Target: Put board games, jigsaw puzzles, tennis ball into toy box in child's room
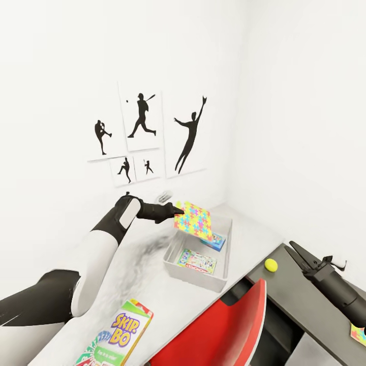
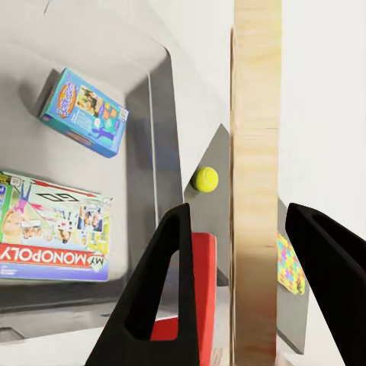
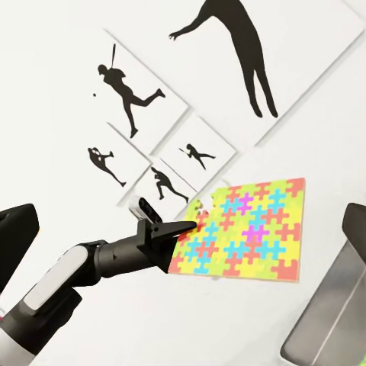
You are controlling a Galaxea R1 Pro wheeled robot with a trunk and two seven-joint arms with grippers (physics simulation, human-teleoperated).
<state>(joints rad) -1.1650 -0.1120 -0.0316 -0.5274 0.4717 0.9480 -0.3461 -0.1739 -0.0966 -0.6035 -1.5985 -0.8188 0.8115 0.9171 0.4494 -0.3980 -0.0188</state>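
White walls carrying black baseball-player posters (image 1: 142, 134) meet in a corner behind the tabletop (image 1: 152, 284), whose pale top runs toward that corner and joins a lower dark grey section (image 1: 300, 300) on the right. A red chair back (image 1: 229, 330) rises at the near edge of the tabletop. The toy box (image 1: 195, 272) sits on the pale top near the corner, and inside it lie the Monopoly game (image 2: 53, 236) and, nearer the corner, the small blue game (image 2: 84, 110), apart from each other. The Skip-Bo game (image 1: 124, 330) lies on the pale top nearer the robot, well apart from the toy box. The left pincer (image 1: 175, 209) pinches one jigsaw puzzle (image 1: 195, 221) by its edge, holding it tilted in the air above the toy box's far end; in the left wrist view the puzzle's plain edge stands between the two fingers. The second jigsaw puzzle (image 1: 359, 334) lies on the dark section, mostly hidden by the right arm. The right pincer (image 1: 301, 256) hovers over the dark section with its fingers seemingly somewhat spread and nothing between them. The tennis ball (image 1: 271, 264) rests on the dark section close to the step up to the pale top.
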